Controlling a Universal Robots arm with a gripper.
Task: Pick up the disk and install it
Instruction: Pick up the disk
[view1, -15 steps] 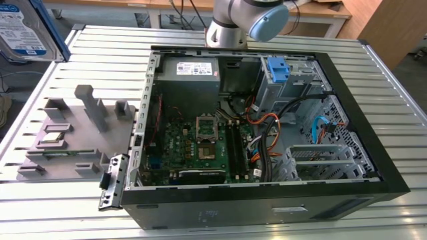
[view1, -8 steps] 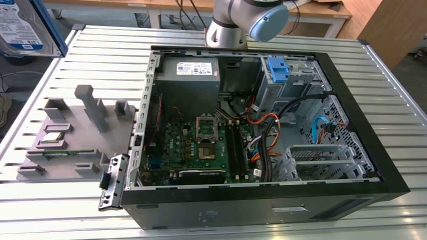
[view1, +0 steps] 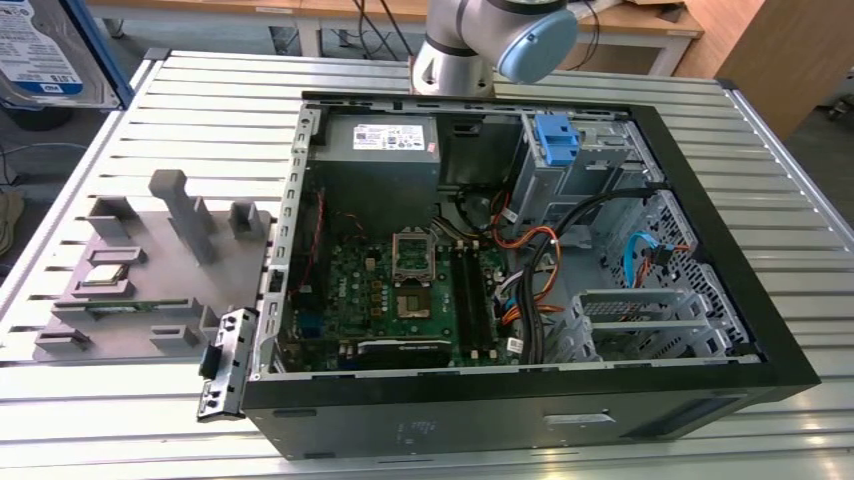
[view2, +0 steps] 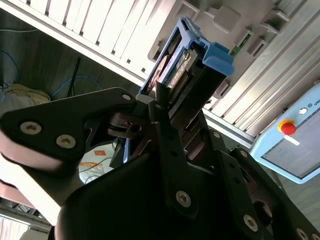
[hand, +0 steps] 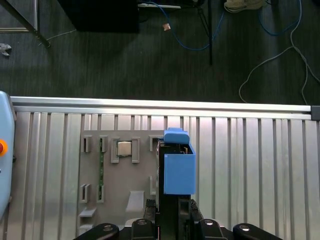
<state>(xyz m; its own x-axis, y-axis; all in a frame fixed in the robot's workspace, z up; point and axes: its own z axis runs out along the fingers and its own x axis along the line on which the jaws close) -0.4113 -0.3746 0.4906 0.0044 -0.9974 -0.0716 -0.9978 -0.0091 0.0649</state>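
Note:
The disk is a silver drive in a blue plastic carrier, and my gripper is shut on its upper end. In the first wrist view the disk stands out from the gripper high above the grey fixture plate. In the exterior view the disk shows at the top left corner, its white label with a blue band facing the camera. The open computer case lies on the table at the exterior view's right, apart from the disk.
The case holds a motherboard, a grey power supply, a blue caddy, cables and a metal drive cage. The fixture plate carries upright holders and a chip. A pendant lies beside the slatted table.

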